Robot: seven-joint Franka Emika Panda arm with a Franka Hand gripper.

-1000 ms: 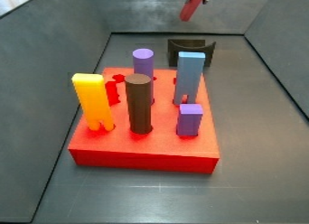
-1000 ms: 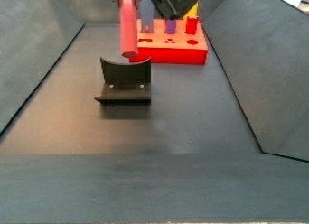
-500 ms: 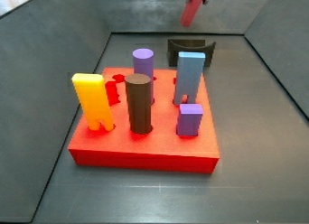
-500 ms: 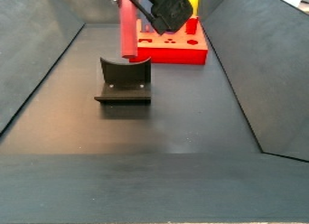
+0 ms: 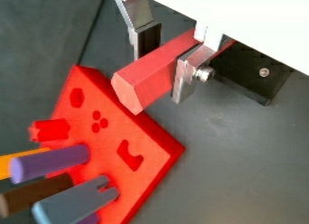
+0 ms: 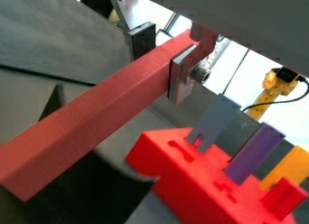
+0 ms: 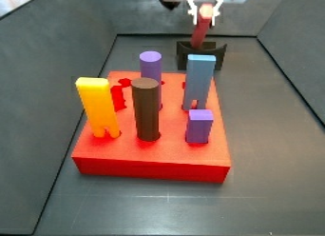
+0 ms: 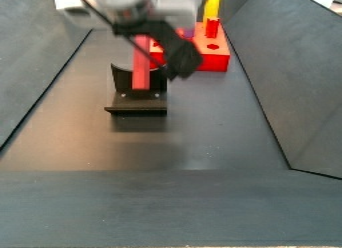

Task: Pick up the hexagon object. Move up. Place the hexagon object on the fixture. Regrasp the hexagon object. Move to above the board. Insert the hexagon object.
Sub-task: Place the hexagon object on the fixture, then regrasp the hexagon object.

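— What does the end effector (image 5: 165, 54) hold?
— Its silver fingers (image 5: 186, 72) clamp the long red hexagonal rod (image 5: 154, 72), at top centre of a side view, above the black notched fixture (image 7: 199, 51).

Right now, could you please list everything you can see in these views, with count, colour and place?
hexagon object: one, red, clamped between the gripper's fingers, over the fixture.
fixture: one, black, on the floor beside the board.
board: one, bright red, on the floor.
yellow peg: one, in the board.
dark brown peg: one, in the board.
purple pegs: two, in the board.
blue peg: one, in the board.
short red peg: one, in the board.
gripper: one, silver fingers, above the fixture.
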